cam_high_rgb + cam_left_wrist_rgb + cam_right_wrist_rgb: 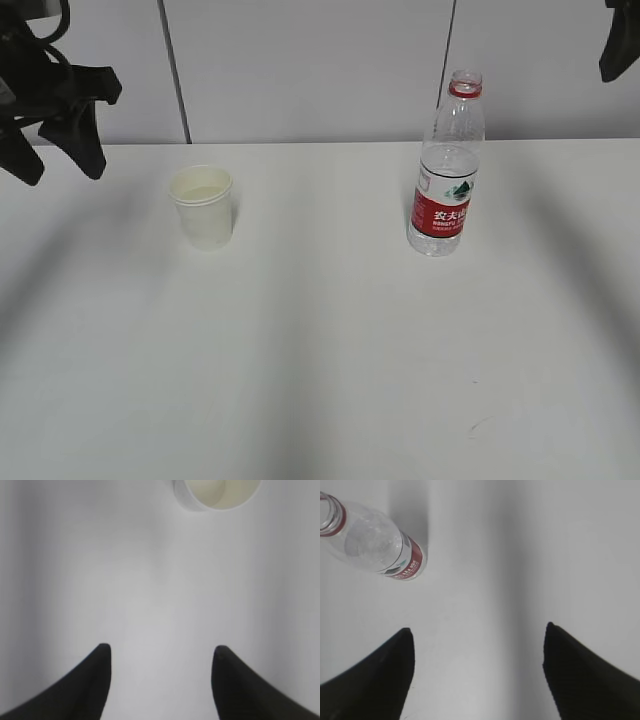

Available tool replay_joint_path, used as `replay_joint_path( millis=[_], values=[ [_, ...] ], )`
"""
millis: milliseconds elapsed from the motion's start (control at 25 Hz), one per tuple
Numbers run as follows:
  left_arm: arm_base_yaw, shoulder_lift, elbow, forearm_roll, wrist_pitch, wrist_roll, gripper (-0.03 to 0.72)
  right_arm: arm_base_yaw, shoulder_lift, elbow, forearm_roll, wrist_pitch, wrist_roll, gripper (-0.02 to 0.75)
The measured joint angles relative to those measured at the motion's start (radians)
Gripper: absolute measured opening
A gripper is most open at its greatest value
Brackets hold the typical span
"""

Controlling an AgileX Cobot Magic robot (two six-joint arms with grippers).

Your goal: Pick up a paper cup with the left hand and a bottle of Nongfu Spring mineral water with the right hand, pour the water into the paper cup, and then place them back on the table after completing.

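Note:
A white paper cup [203,207] stands upright on the white table [320,350], left of centre, with liquid in it. It shows at the top edge of the left wrist view [217,492]. An uncapped clear Nongfu Spring bottle [446,170] with a red label stands upright right of centre, part full of clear water. It shows at the top left of the right wrist view [370,540]. My left gripper [60,160] hangs open and empty at the far left, well apart from the cup [160,652]. My right gripper [620,55] is at the top right corner, open and empty [477,632].
A pale panelled wall [320,70] runs behind the table's far edge. Soft arm shadows lie across the tabletop.

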Motion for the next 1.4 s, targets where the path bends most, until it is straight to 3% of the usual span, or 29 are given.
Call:
replay_joint_path(
  millis=[320,1000,1400],
  values=[
    [0.000,-0.098,0.085,0.046,-0.002,0.035,0.396,0.000,-0.107,0.172,0.035,0.000,-0.004,0.589],
    [0.000,-0.814,0.575,0.084,0.015,0.037,0.396,0.000,-0.782,0.658,0.041,0.004,-0.010,0.587],
    [0.000,-1.169,0.725,0.058,0.028,0.037,0.396,0.000,-1.183,0.833,0.041,0.016,-0.113,0.587]
  ],
)
